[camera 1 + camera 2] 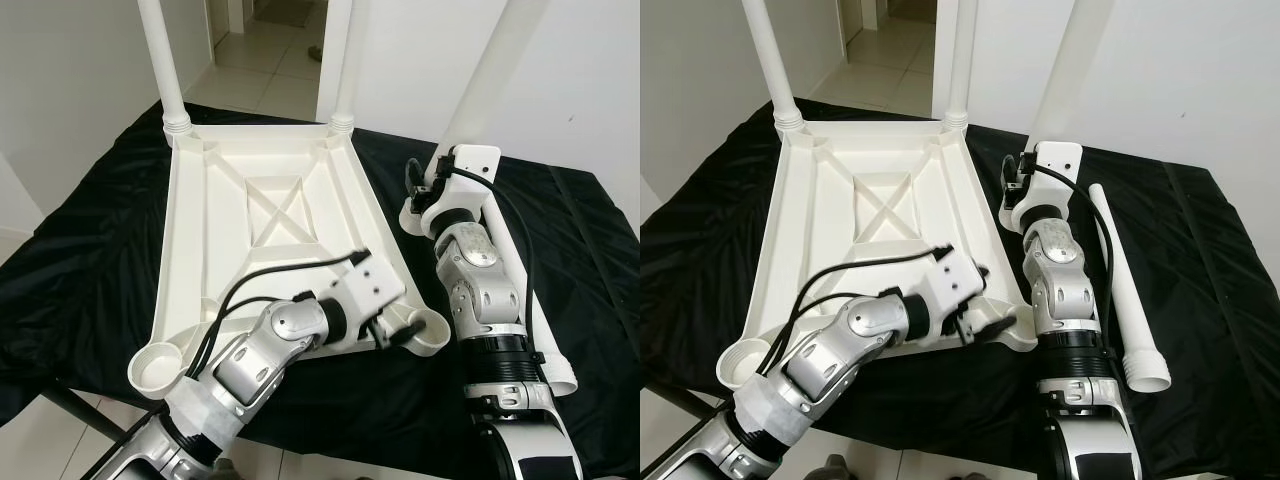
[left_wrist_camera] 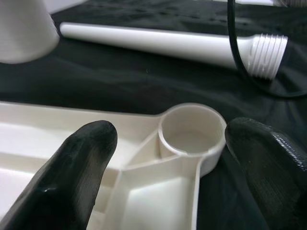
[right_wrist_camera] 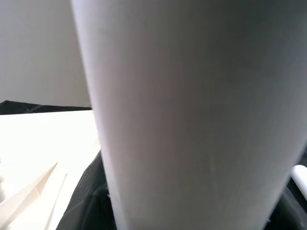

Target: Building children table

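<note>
1. The tabletop (image 1: 270, 230) lies upside down on the black-draped surface (image 1: 90, 260); two legs (image 1: 160, 60) stand screwed in at its far corners.
2. The left gripper (image 2: 168, 158) hovers at the tabletop's near right corner, jaws released, straddling an empty socket (image 2: 192, 134).
3. The right gripper (image 1: 420, 195), beside the tabletop's right edge, holds a third leg (image 3: 192, 115) upright; the jaws' state cannot be told.
4. A loose leg (image 1: 1120, 290) lies near the surface's right edge, its threaded end nearest the camera.
5. The near left socket (image 1: 160, 365) sits at the surface's near edge.
</note>
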Tool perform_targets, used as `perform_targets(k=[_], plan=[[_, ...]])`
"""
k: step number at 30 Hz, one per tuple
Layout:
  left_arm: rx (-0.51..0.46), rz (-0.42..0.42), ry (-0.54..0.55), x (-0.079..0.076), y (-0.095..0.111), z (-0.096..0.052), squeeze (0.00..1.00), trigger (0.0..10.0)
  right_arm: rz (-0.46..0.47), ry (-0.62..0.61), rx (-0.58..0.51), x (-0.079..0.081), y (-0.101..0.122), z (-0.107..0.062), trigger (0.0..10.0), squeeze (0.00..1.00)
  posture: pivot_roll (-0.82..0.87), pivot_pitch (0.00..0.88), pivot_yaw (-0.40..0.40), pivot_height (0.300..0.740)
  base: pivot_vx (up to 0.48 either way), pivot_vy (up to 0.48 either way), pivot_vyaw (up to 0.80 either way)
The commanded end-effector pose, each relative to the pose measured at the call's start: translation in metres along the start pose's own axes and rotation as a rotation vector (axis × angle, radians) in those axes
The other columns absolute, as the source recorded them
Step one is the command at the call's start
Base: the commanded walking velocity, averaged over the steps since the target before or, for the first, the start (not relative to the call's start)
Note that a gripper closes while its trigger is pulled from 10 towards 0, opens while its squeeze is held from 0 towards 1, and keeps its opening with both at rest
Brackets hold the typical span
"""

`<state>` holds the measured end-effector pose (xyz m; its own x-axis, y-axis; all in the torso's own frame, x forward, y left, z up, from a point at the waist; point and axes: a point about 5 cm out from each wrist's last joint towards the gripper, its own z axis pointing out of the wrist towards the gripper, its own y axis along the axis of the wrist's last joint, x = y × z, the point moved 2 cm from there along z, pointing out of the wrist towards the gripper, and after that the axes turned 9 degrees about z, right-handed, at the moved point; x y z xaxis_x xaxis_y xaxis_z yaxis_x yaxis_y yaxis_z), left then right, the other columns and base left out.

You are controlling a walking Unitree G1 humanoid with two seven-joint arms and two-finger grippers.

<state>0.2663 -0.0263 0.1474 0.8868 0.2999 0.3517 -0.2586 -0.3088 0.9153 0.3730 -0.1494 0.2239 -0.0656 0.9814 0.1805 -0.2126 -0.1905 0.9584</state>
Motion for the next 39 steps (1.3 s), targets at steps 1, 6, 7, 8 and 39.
perform_targets(k=[1, 6, 7, 8, 39], plan=[[0.055, -0.003, -0.006, -0.005, -0.014, 0.003, 0.0, 10.0, -0.006, -0.022, -0.019, -0.007, 0.004, -0.001, 10.0, 0.0, 0.14, 0.015, -0.042, 0.74, 0.0, 0.0, 0.0], [0.112, -0.01, 0.001, -0.007, -0.028, 0.004, 0.0, 10.0, -0.007, -0.027, -0.016, -0.008, 0.003, -0.001, 10.0, 0.0, 0.13, 0.017, -0.038, 0.74, 0.0, 0.0, 0.0], [0.128, -0.008, -0.001, -0.008, -0.032, 0.004, 0.0, 10.0, -0.007, -0.028, -0.016, -0.008, 0.003, -0.002, 10.0, 0.0, 0.13, 0.017, -0.038, 0.74, 0.0, 0.0, 0.0], [0.128, -0.008, -0.001, -0.008, -0.032, 0.004, 0.0, 10.0, -0.007, -0.028, -0.016, -0.008, 0.003, -0.002, 10.0, 0.0, 0.13, 0.017, -0.038, 0.74, 0.0, 0.0, 0.0], [0.24, 0.015, -0.077, -0.023, -0.058, 0.007, 0.0, 10.0, -0.01, -0.05, -0.002, -0.012, 0.0, -0.005, 10.0, 0.0, 0.13, 0.029, -0.021, 0.74, 0.0, 0.0, 0.0]])
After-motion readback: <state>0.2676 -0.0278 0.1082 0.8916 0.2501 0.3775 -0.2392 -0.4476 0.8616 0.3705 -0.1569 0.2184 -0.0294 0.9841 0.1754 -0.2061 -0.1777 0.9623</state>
